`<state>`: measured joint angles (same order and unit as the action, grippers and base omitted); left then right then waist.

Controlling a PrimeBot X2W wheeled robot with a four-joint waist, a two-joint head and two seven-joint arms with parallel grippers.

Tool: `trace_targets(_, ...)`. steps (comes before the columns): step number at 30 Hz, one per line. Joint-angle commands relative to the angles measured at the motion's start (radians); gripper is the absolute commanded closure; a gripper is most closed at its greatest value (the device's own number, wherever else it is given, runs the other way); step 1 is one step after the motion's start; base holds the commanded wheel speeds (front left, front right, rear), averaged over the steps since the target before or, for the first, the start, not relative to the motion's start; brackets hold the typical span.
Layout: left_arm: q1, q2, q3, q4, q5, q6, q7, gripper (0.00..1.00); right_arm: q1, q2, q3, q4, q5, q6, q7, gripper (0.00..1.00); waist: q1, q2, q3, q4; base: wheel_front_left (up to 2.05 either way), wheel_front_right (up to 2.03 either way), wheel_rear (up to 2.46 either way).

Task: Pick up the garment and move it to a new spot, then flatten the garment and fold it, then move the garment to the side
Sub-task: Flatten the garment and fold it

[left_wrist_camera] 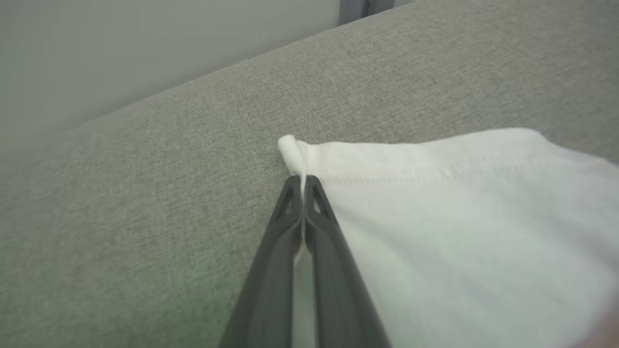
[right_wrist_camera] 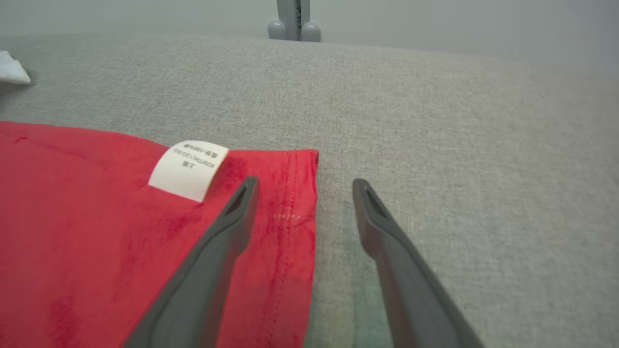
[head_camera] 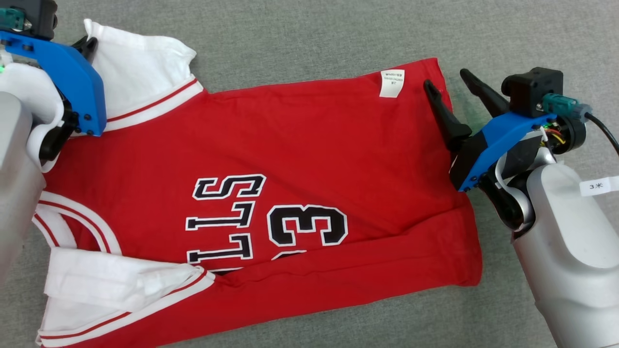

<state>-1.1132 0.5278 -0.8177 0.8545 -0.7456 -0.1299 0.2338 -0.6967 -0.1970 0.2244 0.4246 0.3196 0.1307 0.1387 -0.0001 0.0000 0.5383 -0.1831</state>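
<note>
The garment (head_camera: pixel 271 159) is a red jersey with white sleeves, black-and-white lettering and a "3", lying flat across the grey surface. Its lower long edge is folded over. My left gripper (left_wrist_camera: pixel 303 183) is shut on the hem corner of the upper white sleeve (left_wrist_camera: pixel 435 217), at the top left of the head view (head_camera: pixel 87 46). My right gripper (head_camera: pixel 447 79) stands open at the jersey's upper right corner. One finger lies over the red hem (right_wrist_camera: pixel 290 203), the other over bare surface. A white care label (right_wrist_camera: pixel 188 169) sits just left of that finger.
The grey fabric surface (head_camera: pixel 314 34) stretches beyond the jersey on all sides. Its far edge meets a pale wall (left_wrist_camera: pixel 121 48). A grey stand foot (right_wrist_camera: pixel 294 29) rises behind the far edge. The second white sleeve (head_camera: pixel 121 285) lies at the lower left.
</note>
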Motion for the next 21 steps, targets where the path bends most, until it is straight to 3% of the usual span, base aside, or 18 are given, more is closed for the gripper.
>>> trace_targets(1, -0.020, -0.005, -0.008, 0.006, -0.003, 0.000, -0.008, 1.00, -0.013, -0.006, 0.002, 0.002, 0.007, 0.000, 0.005, 0.00, 0.0001, 0.0000, 0.001, 0.006, 0.00, 0.00, 0.00)
trace_targets(9, -0.057, -0.040, -0.053, 0.012, -0.025, 0.000, -0.080, 1.00, -0.046, -0.020, 0.027, 0.051, 0.003, 0.000, 0.051, 0.00, 0.0001, 0.0000, 0.010, 0.048, 0.00, 0.00, 0.00)
trace_targets(11, -0.065, -0.050, -0.065, 0.015, -0.026, 0.000, -0.098, 1.00, -0.051, -0.022, 0.033, 0.074, -0.003, 0.000, 0.069, 0.55, 0.0001, 0.0000, 0.010, 0.057, 0.00, 0.00, 0.00)
trace_targets(12, -0.067, -0.052, -0.072, 0.015, -0.027, 0.000, -0.106, 1.00, -0.055, -0.023, 0.032, 0.078, -0.008, 0.000, 0.070, 1.00, 0.0001, 0.0000, 0.009, 0.061, 0.00, 0.00, 0.00)
trace_targets(21, -0.055, -0.065, -0.093, 0.022, -0.044, 0.000, -0.220, 1.00, -0.037, -0.029, -0.014, 0.084, -0.038, 0.000, -0.006, 1.00, 0.0001, 0.0000, -0.038, 0.090, 0.00, 0.00, 0.00)
